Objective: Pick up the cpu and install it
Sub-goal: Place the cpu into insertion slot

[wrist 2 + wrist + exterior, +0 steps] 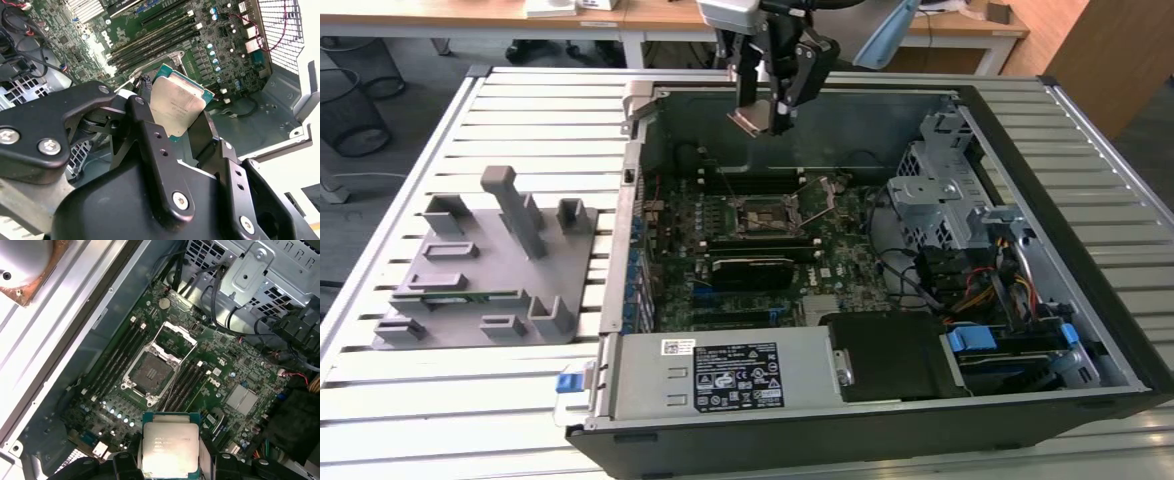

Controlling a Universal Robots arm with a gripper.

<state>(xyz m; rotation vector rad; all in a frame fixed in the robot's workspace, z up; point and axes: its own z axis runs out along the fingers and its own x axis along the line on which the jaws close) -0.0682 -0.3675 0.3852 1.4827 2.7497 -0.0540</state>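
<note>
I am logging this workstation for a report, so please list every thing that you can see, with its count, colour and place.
computer case: one, black, open, on the table
table: one, pale, slatted, under the case
motherboard: one, green, inside the case
socket: one, metal-framed, open, on the motherboard
fixture tray: one, grey, on the table, exterior view's left
cpu: one, silver-grey, held over the case
gripper: one, black, shut on the cpu

gripper (174,120): black fingers (150,135) clamp the cpu (177,102) at two opposite edges.
cpu: silver top, green rim — held tilted.
motherboard (230,30): green, beyond the cpu, with long dark memory slots (150,37).
</note>
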